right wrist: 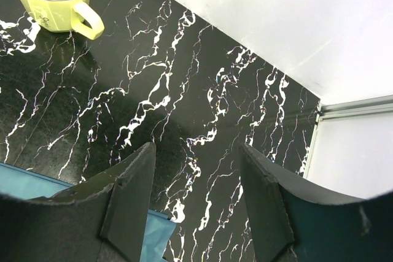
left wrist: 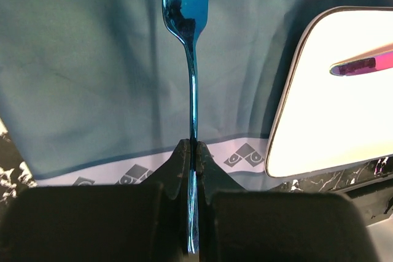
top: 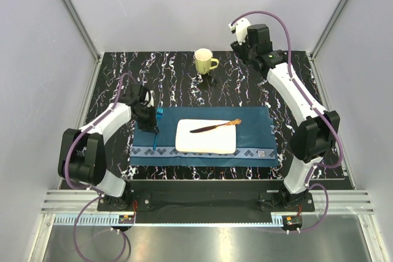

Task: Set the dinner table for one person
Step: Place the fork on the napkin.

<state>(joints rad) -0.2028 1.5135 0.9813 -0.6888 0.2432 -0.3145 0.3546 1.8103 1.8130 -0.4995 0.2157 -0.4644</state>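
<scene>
A dark blue placemat (top: 253, 134) lies square to the near edge, marking the one place being set. Centred on it is a white rectangular plate (top: 209, 143), long side toward the diner, which suits a main dish spot. A pale yellow mug (top: 204, 61) stands upright well beyond the placemat, handle to the right. It looks parked there rather than set, since a drink would sit nearer the plate. A dark knife (top: 215, 126) with an orange handle lies slantwise across the plate, likely waiting to go on the cloth at the plate's right.

The shiny blue fork (left wrist: 192, 90) is just left of the plate, the usual fork side. The left tool (left wrist: 193, 148) is clamped on its handle, tines pointing away from the wrist. Whether the fork rests on the cloth or sits just above it I cannot tell. The right tool (right wrist: 196, 149) hangs high over the far right corner, jaws apart and empty, clear of the work.

Plain pale walls (top: 202, 4) enclose the space on three sides, with metal rails (top: 184, 200) at the front. The surface (top: 178, 81), black with white veins, fills the floor of this enclosure and carries everything.
</scene>
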